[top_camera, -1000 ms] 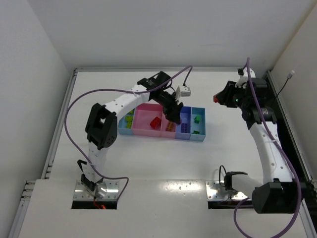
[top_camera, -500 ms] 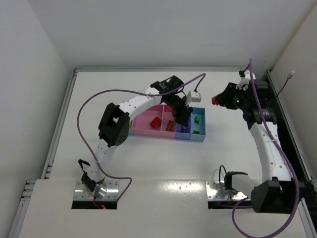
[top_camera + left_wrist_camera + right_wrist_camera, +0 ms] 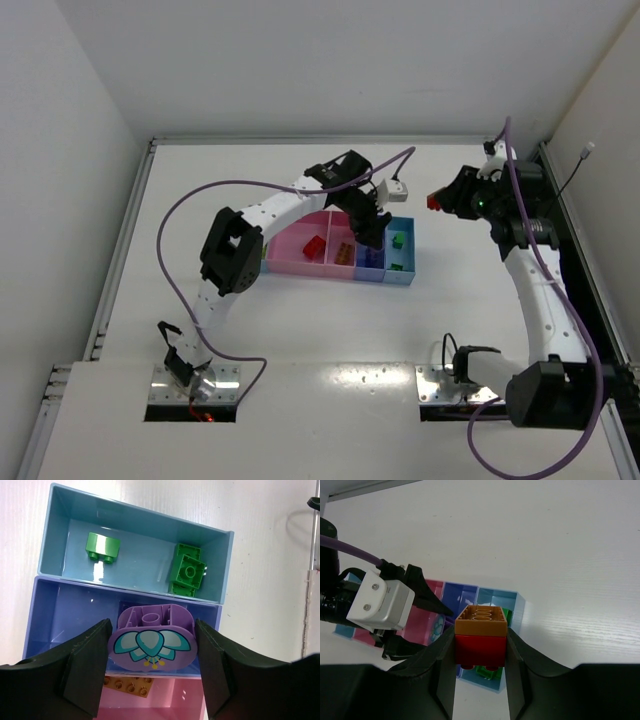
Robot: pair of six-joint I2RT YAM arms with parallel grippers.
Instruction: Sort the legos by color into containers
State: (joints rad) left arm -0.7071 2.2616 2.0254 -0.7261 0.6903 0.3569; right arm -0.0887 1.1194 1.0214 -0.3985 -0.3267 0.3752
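My left gripper (image 3: 368,232) is shut on a purple rounded lego (image 3: 152,647) with a teal flower print, hanging over the periwinkle bin (image 3: 60,615). Another purple brick lies under it. The end light blue bin (image 3: 140,530) holds two green legos (image 3: 103,546) (image 3: 186,571). An orange brick (image 3: 127,685) lies in the narrow pink bin (image 3: 170,705). My right gripper (image 3: 437,200) is raised to the right of the containers (image 3: 400,277), shut on a red lego (image 3: 480,650) with an orange one (image 3: 482,620) stacked on it.
A red lego (image 3: 314,246) lies in the wide pink bin. My left arm's elbow (image 3: 232,255) covers the row's left end. A purple cable (image 3: 180,205) loops over the table's left side. Walls enclose the table on the left, back and right.
My left arm has swung right along the row with the purple lego, from over the narrow pink bin to over the periwinkle one. The right arm has stayed put.
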